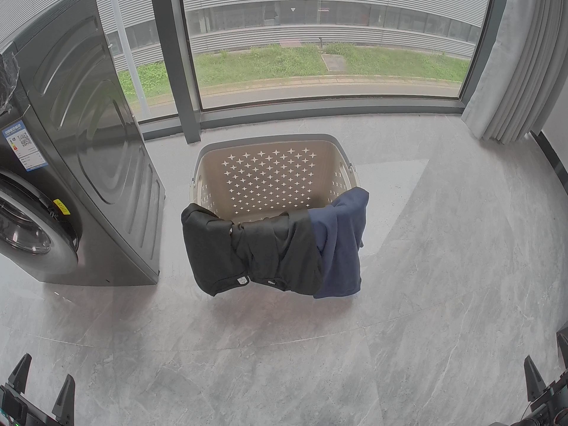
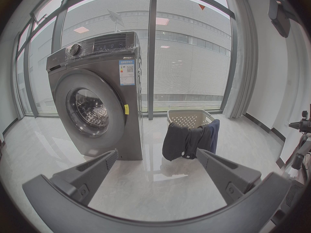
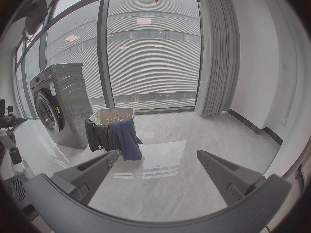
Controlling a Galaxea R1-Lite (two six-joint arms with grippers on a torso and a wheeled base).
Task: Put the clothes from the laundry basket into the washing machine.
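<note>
I am judging this job as barely begun; all the clothes I can see are hanging on the laundry basket (image 1: 272,141), and none is in the washing machine (image 2: 97,91); every piece is waiting to be carried across.

The basket is standing on the floor (image 1: 355,356) just beside the machine, on its right, with a narrow strip of floor between them; black clothes (image 1: 254,252) are draping over its near rim and hanging down its outside, and a navy garment (image 1: 340,244) is draping over the near right corner, touching the black ones; the far inner wall of the basket is showing bare, and its bottom is hiding behind the draped cloth, so I cannot tell whether more is lying inside.

I am seeing no cloth in the round drum (image 2: 87,112); I cannot tell whether its door is open or shut.

My left hand (image 2: 156,152) is hanging low with its fingers spread wide and gripping nothing; my right hand (image 3: 157,152) is doing the same; both are well apart from the basket.
</note>
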